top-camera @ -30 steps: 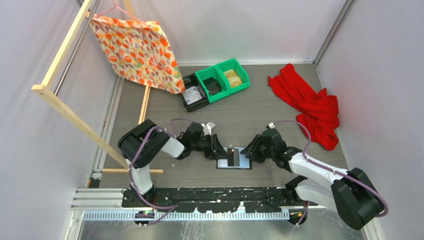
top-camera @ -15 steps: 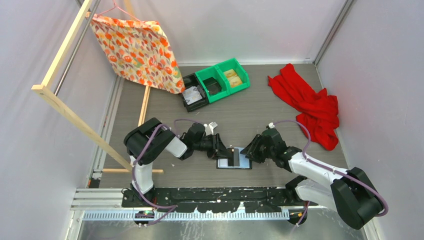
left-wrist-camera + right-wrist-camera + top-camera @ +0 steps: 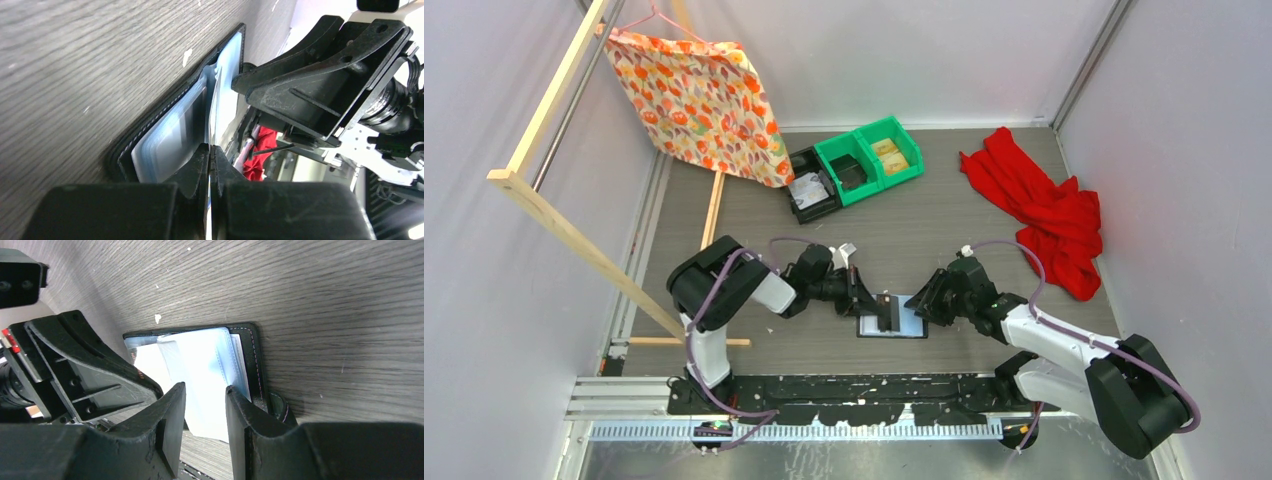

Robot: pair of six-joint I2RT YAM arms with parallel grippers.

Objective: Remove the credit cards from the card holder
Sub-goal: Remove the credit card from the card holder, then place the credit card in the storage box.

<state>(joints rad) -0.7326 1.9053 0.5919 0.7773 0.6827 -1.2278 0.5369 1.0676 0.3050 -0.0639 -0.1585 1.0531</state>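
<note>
Black and leather-like, the wallet (image 3: 910,325) lies open and flat on the grey wood-grain table (image 3: 944,220), towards the near edge and between the two arms, its glossy pale-blue sleeves (image 3: 210,360) facing up and its short snap tab (image 3: 278,409) sticking out at one side. The left gripper (image 3: 210,152) reaches in low from the left with its fingers pressed together, pinching a thin pale sheet (image 3: 216,95) that stands up on edge from the middle of the wallet; whether that sheet is a card or one of the sleeves cannot be told. The right gripper (image 3: 204,390) comes in from the other side with its fingers partly apart, poised over the sleeves on its half of the wallet; whether the fingertips touch the sleeves cannot be told, and nothing shows gripped between them. The two grippers face each other closely across the wallet. Well apart, at the far side of the table, sit two green bins (image 3: 871,160) and a black bin (image 3: 812,190), with a crumpled red cloth (image 3: 1039,205) to the right and an orange patterned bag (image 3: 699,100) hanging at the left.
</note>
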